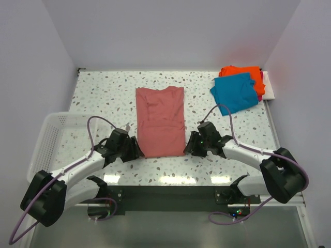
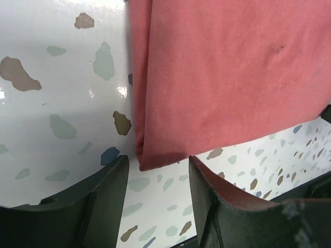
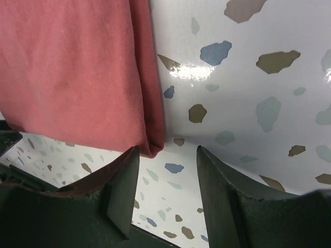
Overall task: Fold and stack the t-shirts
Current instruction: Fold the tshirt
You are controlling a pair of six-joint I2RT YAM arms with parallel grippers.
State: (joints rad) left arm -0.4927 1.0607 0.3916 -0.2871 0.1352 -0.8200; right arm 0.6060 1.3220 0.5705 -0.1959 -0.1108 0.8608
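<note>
1. At mid-table (image 1: 103, 93), lying flat: red shirt (image 1: 160, 121), folded lengthwise into a tall narrow rectangle, neck end at the far side, hem end toward the arms.
2. At the shirt's near left corner: left gripper (image 1: 135, 150), low over the speckled top, jaws spread apart and holding nothing.
3. From the left wrist: the folded corner of the red cloth pointing into the gap between the two dark fingers (image 2: 111, 191), its tip level with the fingertips; cannot tell whether touching either one.
4. At the near right corner: right gripper (image 1: 190, 145), mirrored, likewise low and spread wide, nothing clamped.
5. From the right wrist: the doubled edge of the cloth ending just beside the left-hand finger (image 3: 121, 191), bare speckled surface ahead of the other.
6. In the far right corner, well apart from the red one: teal shirt (image 1: 235, 93), folded, lying on top of the folded orange shirt (image 1: 243, 75) and shifted toward the near side.
7. Under the orange, along its right edge: a thin sliver of magenta shirt (image 1: 261, 82).
8. At the table's left edge, beside the left arm: white mesh basket (image 1: 49, 134).
</note>
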